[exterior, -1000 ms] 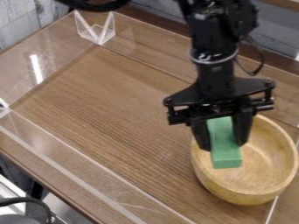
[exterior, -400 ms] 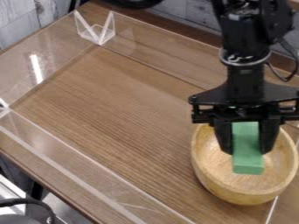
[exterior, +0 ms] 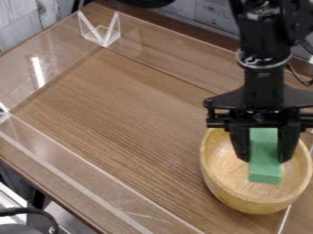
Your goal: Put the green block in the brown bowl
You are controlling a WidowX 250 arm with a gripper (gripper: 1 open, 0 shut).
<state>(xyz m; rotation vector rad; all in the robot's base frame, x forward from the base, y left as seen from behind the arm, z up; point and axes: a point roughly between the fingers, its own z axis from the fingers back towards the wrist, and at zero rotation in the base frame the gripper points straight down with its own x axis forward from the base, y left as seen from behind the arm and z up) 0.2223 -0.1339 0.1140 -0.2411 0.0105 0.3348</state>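
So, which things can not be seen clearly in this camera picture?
- The green block: its top is hidden between the fingers of the gripper; whether its lower end touches the bowl floor cannot be told.
- The brown bowl: its right rim is cut off by the picture edge.
- The arm: its upper part is cut off by the top edge.

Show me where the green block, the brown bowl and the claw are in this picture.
green block [exterior: 266, 163]: camera view, lower face of the bar below the fingers.
brown bowl [exterior: 225, 188]: camera view, near left rim.
claw [exterior: 264, 137]: camera view, midway between its fingertips, shut on the block.
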